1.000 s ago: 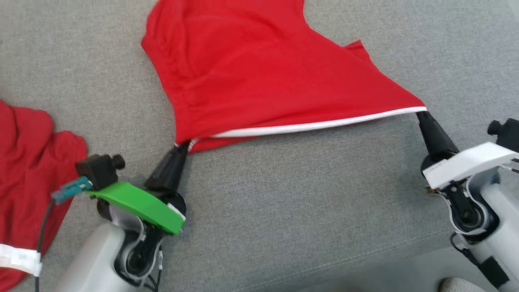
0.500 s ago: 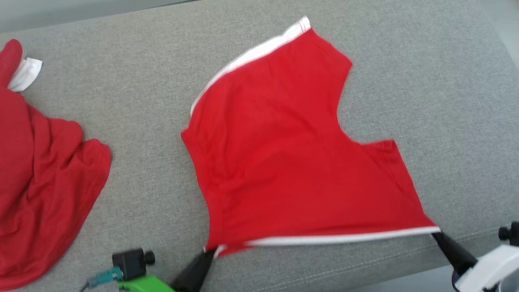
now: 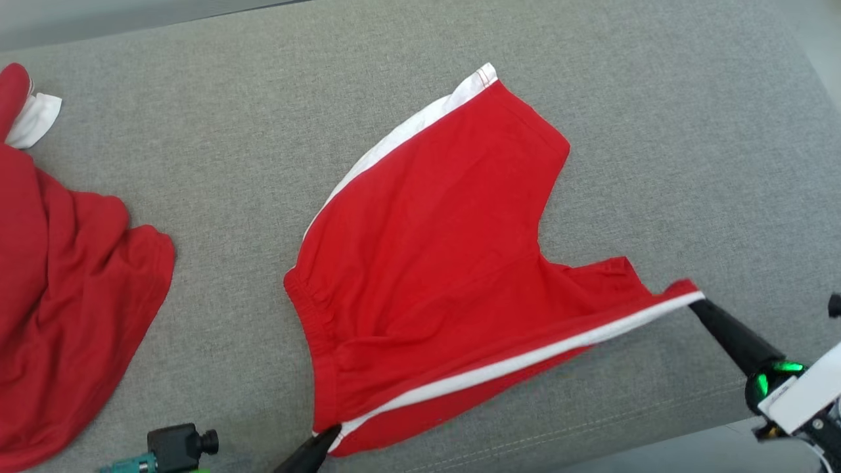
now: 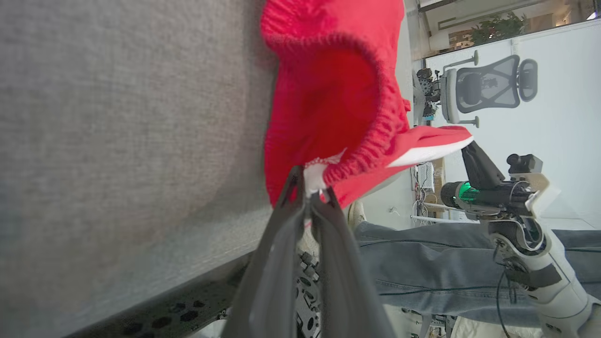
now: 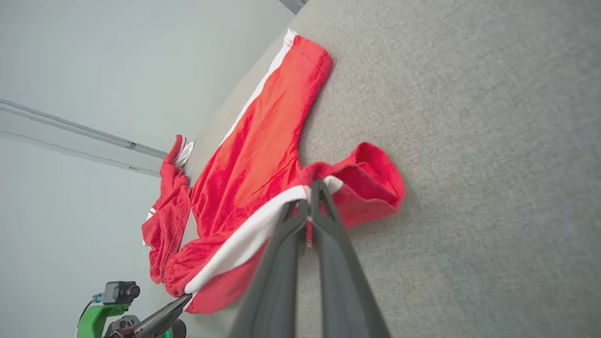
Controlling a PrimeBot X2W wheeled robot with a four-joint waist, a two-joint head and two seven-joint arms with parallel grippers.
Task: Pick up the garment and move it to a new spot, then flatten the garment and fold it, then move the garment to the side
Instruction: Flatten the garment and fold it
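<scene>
While your left gripper [image 3: 327,435] pinches the waistband corner and right gripper [image 3: 698,305] the hem, red shorts [image 3: 433,263] stretch, ready for flattening.

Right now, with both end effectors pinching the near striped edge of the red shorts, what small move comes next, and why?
Probably carry both forward together, laying that edge onto the far stripe. The left end effector holds the waistband corner, the right end effector the leg hem, and the shorts lie mostly flat beyond.
</scene>
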